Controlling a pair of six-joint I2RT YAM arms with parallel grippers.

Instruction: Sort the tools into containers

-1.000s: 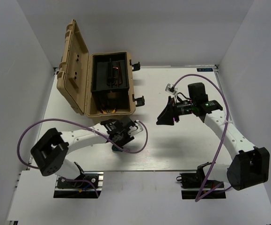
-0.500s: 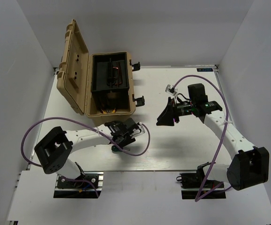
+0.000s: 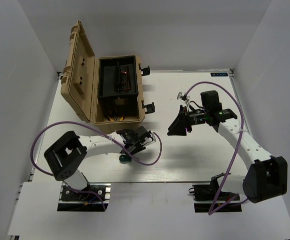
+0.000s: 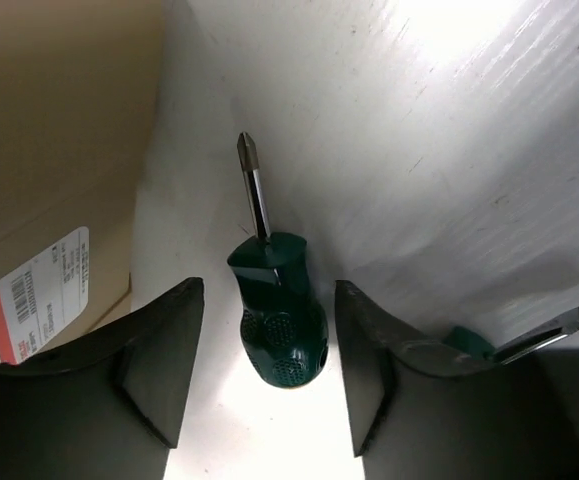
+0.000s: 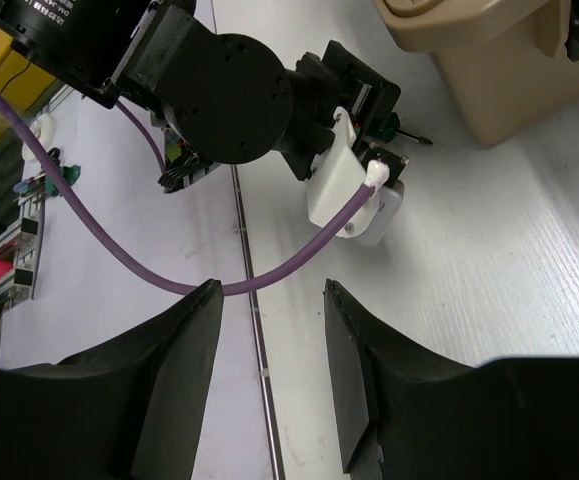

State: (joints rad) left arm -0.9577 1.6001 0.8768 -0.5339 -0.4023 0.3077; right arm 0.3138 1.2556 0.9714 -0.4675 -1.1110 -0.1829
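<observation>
Left gripper: low over the white table, jaws parted either side of the handle of a stubby green-handled screwdriver, gaps showing on both sides.
Screwdriver: lies flat on the table, tip pointing away from the wrist, near the tan tool case.
Right gripper: raised over mid-table, jaws apart, empty.
Tool case: far left, lid open, black tray inside.
</observation>
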